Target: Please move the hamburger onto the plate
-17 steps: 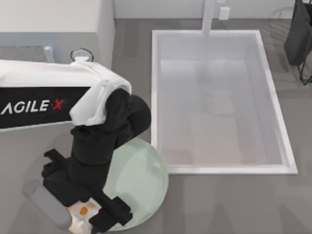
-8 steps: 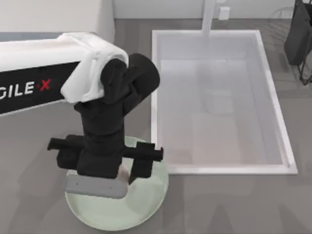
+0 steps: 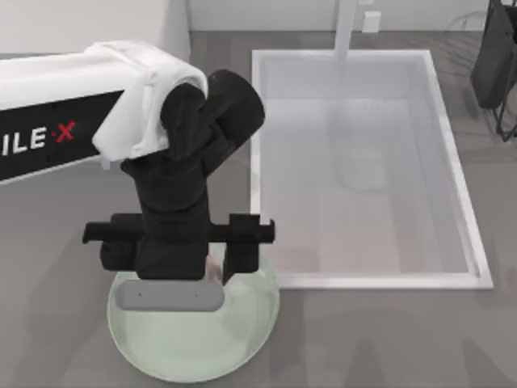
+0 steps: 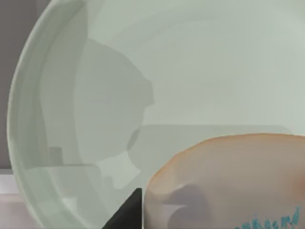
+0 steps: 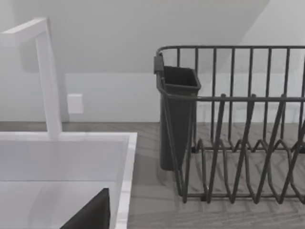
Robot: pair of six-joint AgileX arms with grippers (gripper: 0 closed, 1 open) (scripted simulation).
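The pale mint-green plate lies at the front left of the table, just left of the sink's near corner. My left gripper hangs over the plate's far half, pointing down and shut on the hamburger. In the left wrist view the hamburger is a cream lump with an orange edge, close to the camera, with the plate's glossy floor and rim beneath it. In the top view the arm hides most of the hamburger. A dark part of my right gripper shows beside the sink, away from the plate.
The white rectangular sink with its tap takes up the middle and right. A dark wire dish rack with a cutlery cup stands at the far right. A white block sits at the far left.
My left arm lifted the hamburger off the table at the front left and carried it right and back over the plate. In the last half second it has barely shifted.
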